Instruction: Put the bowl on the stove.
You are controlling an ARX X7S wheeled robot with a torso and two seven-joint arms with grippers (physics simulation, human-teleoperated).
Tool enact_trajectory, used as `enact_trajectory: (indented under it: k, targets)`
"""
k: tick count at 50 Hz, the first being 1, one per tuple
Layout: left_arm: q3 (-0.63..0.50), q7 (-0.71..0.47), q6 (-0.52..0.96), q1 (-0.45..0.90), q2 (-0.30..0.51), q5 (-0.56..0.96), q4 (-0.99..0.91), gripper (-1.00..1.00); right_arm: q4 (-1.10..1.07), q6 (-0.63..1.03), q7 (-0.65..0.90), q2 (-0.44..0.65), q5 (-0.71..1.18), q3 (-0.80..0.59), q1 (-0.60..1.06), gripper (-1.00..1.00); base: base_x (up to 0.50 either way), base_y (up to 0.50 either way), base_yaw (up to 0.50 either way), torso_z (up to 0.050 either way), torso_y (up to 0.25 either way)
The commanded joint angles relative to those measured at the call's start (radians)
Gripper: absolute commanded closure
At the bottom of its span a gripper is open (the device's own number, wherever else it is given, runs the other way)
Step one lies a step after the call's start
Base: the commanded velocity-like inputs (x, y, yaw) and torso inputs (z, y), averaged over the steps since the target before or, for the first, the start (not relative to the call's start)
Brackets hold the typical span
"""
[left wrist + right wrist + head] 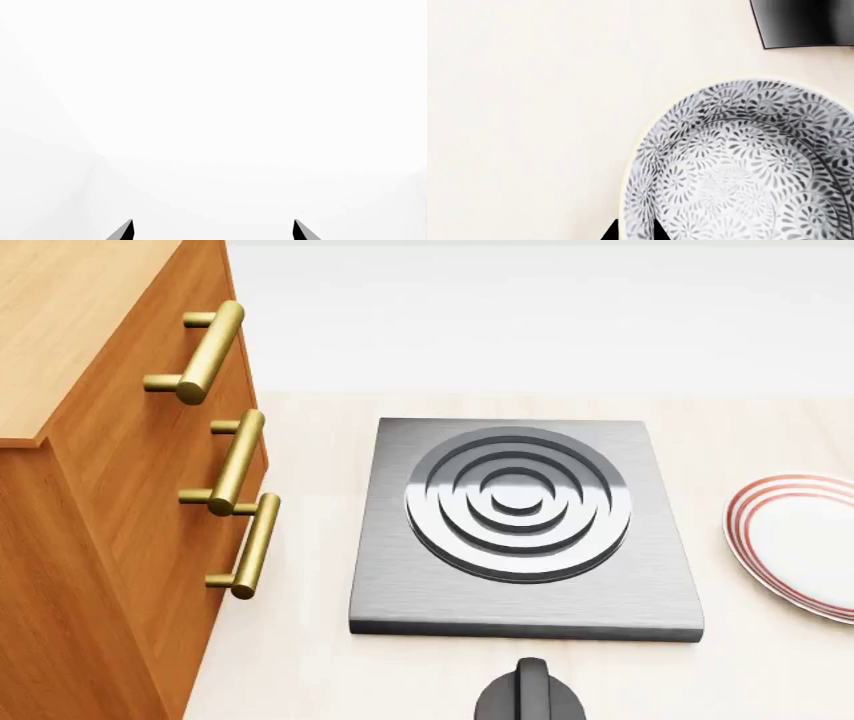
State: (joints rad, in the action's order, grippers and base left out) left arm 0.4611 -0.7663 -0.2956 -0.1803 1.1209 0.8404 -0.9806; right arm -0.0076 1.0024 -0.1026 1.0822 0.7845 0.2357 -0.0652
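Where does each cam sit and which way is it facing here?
Head: on the robot's head, looking down at the stove, plate, knob and drawer cabinet; no arms show.
Left wrist: by the left tool, facing blank white; only two open fingertips show.
Right wrist: by the right tool, looking down into the bowl; its fingertips straddle the rim.
Shared: the dark corner in the right wrist view looks like the stove.

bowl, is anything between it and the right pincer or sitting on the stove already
Nothing visible. In the right wrist view the right pincer has its fingertips at the bowl rim, with nothing between. In the head view the stove burner is bare. The bowl is out of the head view, so the path between cannot be checked.
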Motion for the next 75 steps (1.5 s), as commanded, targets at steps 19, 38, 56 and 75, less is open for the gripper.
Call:
enact_trajectory:
  k: [19,38,56,75]
  targets:
    - [0.020,0.012,-0.034,-0.001,-0.025,-0.036,0.003,-1.00,-0.030,-0.063,-0.036,-0.005,-0.010,0.093,-0.035,1.00,0.00,0.00,0.00,0.000,0.000]
    - [0.022,0.017,-0.040,-0.005,-0.034,-0.036,0.007,-1.00,-0.101,0.011,-0.109,0.122,0.045,-0.117,0.318,1.00,0.00,0.00,0.00,0.000,0.000]
    - [0.030,0.024,-0.042,-0.012,-0.041,-0.033,0.010,-1.00,-0.104,0.068,-0.253,0.035,-0.108,-0.489,0.832,1.00,0.00,0.00,0.00,0.000,0.000]
    - [0.033,0.023,-0.039,-0.014,-0.044,-0.036,0.006,-1.00,0.015,0.016,-0.371,-0.154,-0.254,-0.706,1.116,1.00,0.00,0.00,0.00,0.000,0.000]
